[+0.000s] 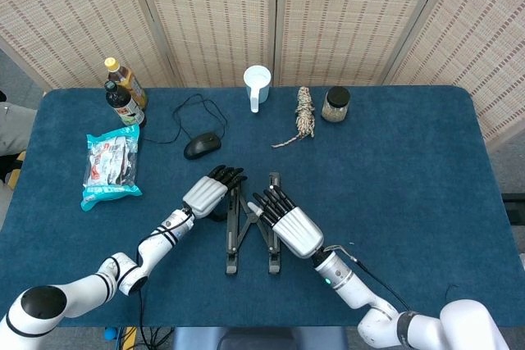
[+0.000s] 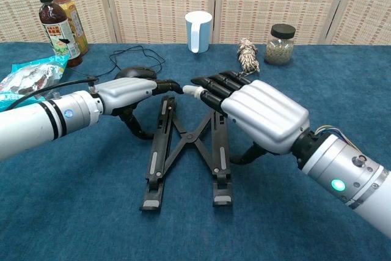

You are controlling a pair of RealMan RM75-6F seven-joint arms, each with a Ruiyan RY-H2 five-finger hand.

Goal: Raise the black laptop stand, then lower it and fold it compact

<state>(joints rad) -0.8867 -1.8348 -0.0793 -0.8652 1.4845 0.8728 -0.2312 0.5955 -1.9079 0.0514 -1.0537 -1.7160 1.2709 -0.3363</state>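
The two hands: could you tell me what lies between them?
Between the left hand and right hand lies the black laptop stand, flat on the table; the head view shows it best.
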